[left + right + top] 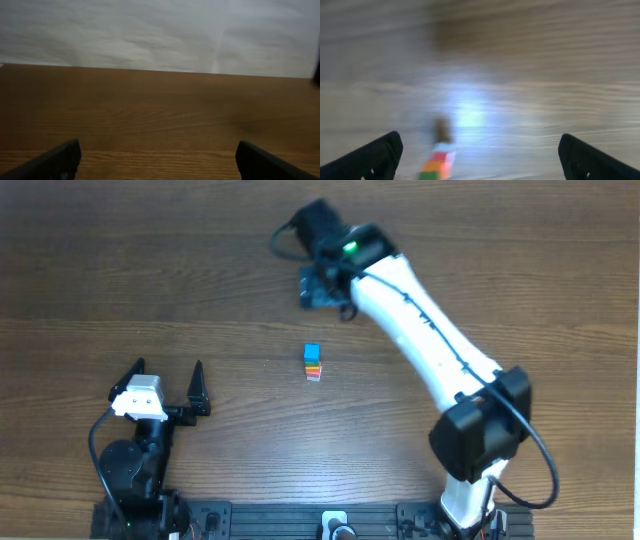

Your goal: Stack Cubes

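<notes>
A small stack of cubes (pixel 313 363) stands in the middle of the wooden table, blue on top with orange and red beneath. In the right wrist view the cube stack (pixel 438 162) lies low between the spread fingers, with red, orange and green faces showing. My right gripper (pixel 479 155) is open and lifted high above the table, beyond the stack. Its arm reaches up and to the left across the top view, ending at the gripper head (pixel 325 285). My left gripper (pixel 168 375) is open near the table's front left, far from the stack, with nothing between its fingers (pixel 57 160).
Bare wood grain surrounds the stack on all sides. A pale wall stands behind the table's far edge (pixel 160 72) in the left wrist view. The arm bases and a black rail (pixel 320 520) run along the front edge.
</notes>
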You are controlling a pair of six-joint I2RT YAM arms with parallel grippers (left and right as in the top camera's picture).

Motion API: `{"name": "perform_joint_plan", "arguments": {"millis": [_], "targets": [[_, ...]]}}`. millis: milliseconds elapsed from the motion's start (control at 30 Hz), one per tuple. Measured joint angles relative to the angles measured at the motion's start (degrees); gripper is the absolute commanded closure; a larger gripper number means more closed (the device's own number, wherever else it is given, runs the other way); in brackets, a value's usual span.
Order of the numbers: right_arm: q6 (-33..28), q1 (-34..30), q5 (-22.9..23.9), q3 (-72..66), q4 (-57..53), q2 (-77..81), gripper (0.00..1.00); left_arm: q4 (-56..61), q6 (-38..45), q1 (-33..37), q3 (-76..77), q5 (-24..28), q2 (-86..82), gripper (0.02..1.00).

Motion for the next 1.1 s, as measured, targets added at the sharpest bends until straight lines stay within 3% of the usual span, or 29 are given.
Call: {"name": "perform_joint_plan", "arguments": {"millis": [267,500,700,900,1100], "targets": [[-7.7,-14.8,5.9,-0.2,-1.5,-9.6,0.007,0.0,0.0,0.0,0.0,0.0,0.0,0.02],[-12.7,-21.6,7.2,-16.5,7.4,-27.2,0.007,0.0,0.0,0.0,0.0,0.0,0.0,0.018],[-15.2,-25.6,7.0,-38.9,21.4,-44.8,0.009,0.0,0.0,0.0,0.0,0.0,0.0,0.018],[-17.5,-26.9,6.2,-62.9,42.5,-67.5,0.009,0.0,0.0,0.0,0.0,0.0,0.0,0.02],[-18.9,-30.4,0.5,-79.8,55.0,-83.4,0.007,0.0,0.0,0.0,0.0,0.0,0.0,0.018]]}}
